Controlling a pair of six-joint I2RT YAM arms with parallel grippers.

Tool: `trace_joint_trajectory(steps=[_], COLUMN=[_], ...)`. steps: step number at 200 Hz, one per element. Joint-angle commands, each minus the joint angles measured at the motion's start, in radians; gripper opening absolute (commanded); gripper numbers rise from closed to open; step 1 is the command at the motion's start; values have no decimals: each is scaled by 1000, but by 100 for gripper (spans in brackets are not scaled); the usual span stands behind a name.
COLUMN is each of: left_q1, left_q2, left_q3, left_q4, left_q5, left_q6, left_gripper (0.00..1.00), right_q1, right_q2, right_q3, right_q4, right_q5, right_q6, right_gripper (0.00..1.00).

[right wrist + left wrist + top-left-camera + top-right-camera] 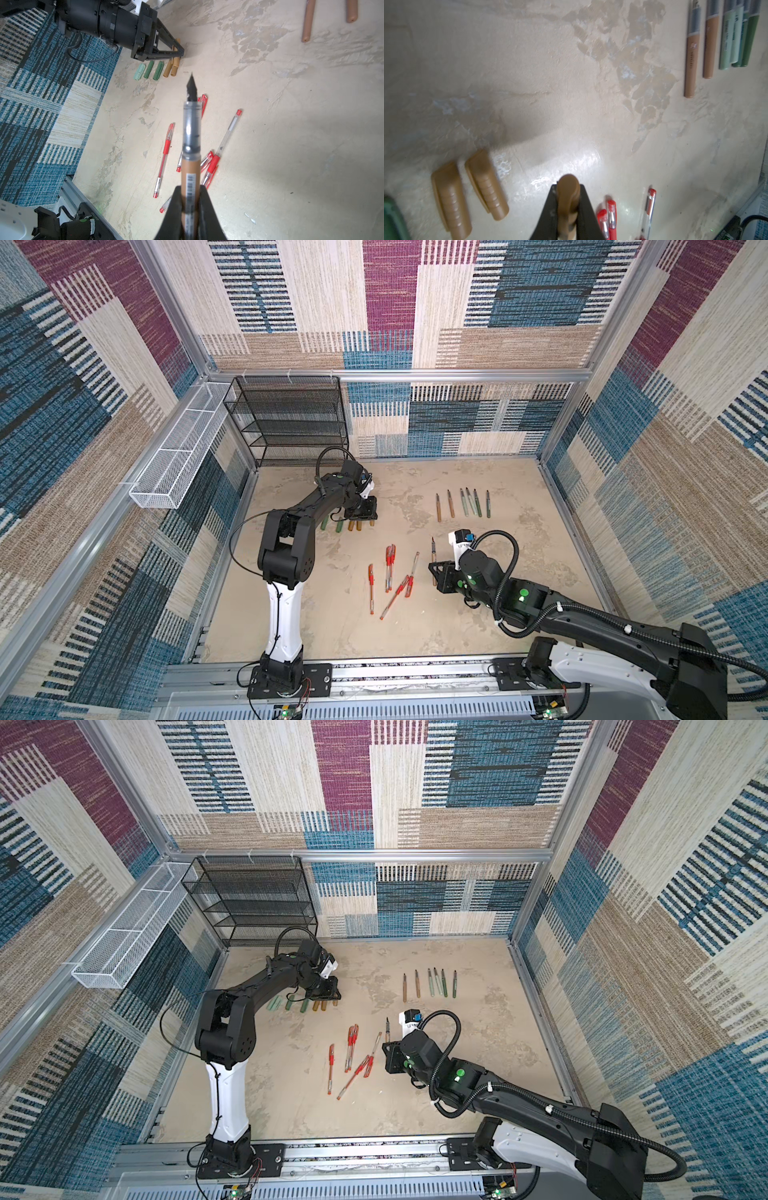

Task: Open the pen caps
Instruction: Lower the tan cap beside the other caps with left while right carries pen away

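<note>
Abt halfway imo: the thick pens look all uncapped, w/ bare barrels lined up far right on the counter and loose caps rowed far left, a gold-brown cap is pinched in the left tool by that row, its barrel is clamped in the right tool, but the red pens mid-counter are left capped.

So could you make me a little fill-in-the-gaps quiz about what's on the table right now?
The ____ arm's fingers grip a gold-brown cap.
The right fingers grip a brown pen whose cap is ____.
The clear pens in the middle wear ____ caps.
The uncapped pens lined up at the back number ____.
Missing words: left, off, red, six.
</note>
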Motion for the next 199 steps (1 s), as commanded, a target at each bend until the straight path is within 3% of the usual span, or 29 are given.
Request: trace_joint_trajectory(steps=[1, 44, 107, 155, 199], left_q1=[2, 1, -3, -12, -12], left_q2=[32, 89, 27, -157, -398], left_q3=[26, 73, 56, -18, -206], left_q4=[-49, -73, -79, -58, 17], left_q5=[-70, -118, -116, -69, -32], left_q6=[31, 40, 13, -26, -20], left_gripper=[12, 18, 35, 39, 44], right_q1=[-1, -3, -10, -64, -164], right_q2=[2, 27, 41, 173, 361], right_q3=[4, 27, 46, 212, 408], right_q4=[11, 5, -2, -107, -211], right_q5=[7, 1, 2, -33, -115], right_q6=[14, -1, -4, -56, -128], right_gripper=[0, 0, 0, 0, 0])
